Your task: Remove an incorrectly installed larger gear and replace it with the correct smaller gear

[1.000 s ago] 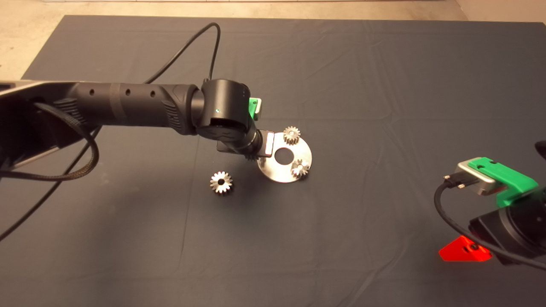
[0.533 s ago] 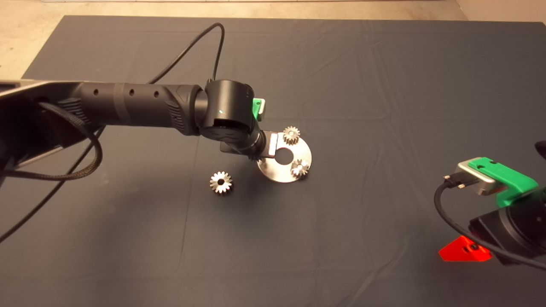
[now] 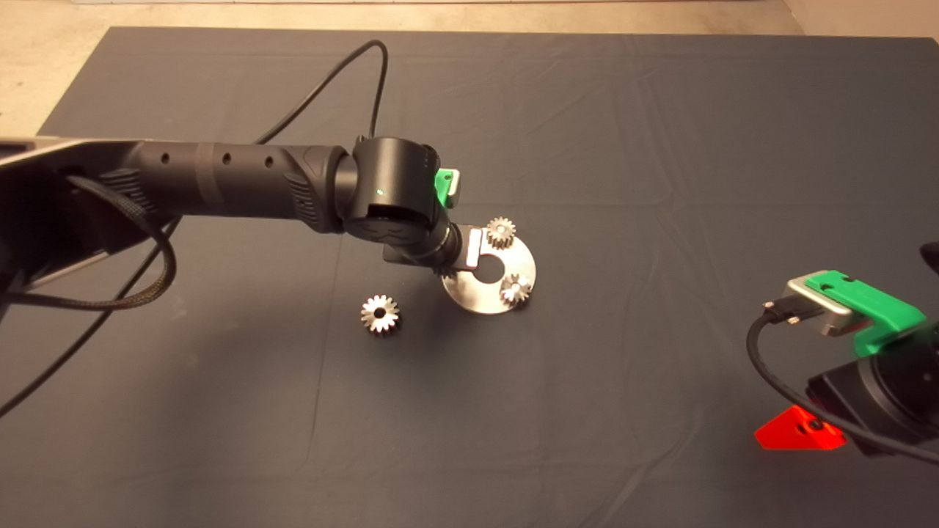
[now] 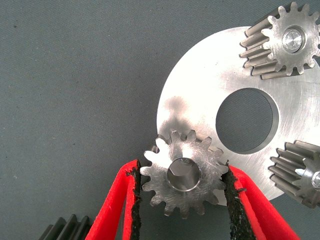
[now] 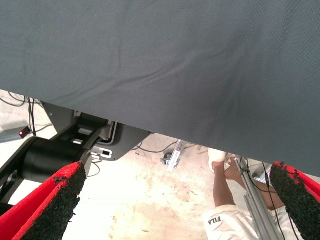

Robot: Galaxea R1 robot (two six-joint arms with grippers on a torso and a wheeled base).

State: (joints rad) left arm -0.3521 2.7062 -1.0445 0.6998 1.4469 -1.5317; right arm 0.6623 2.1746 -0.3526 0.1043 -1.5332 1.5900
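My left gripper (image 4: 182,197) is shut on the smaller gear (image 4: 184,172), a dull grey gear with blunt teeth clamped between the black pads (image 4: 132,200). It hovers over the rim of the round silver plate (image 4: 200,100), beside the plate's centre hole. In the head view the left wrist covers the gripper (image 3: 449,268), and only the gear's edge peeks out. The larger gear (image 3: 380,314), bright with star-like teeth, lies flat on the mat left of the plate (image 3: 480,301). My right gripper (image 3: 799,434) is parked at the lower right, open.
Two other small gears (image 3: 501,232) (image 3: 516,289) stand on the plate, also visible in the left wrist view as gears (image 4: 282,40) (image 4: 302,172). The right wrist view shows the mat's edge (image 5: 150,130), floor and a person's leg (image 5: 225,200).
The left arm has shifted slightly to the right, carrying the smaller gear further over the plate's rim. The larger gear and the right arm have not moved.
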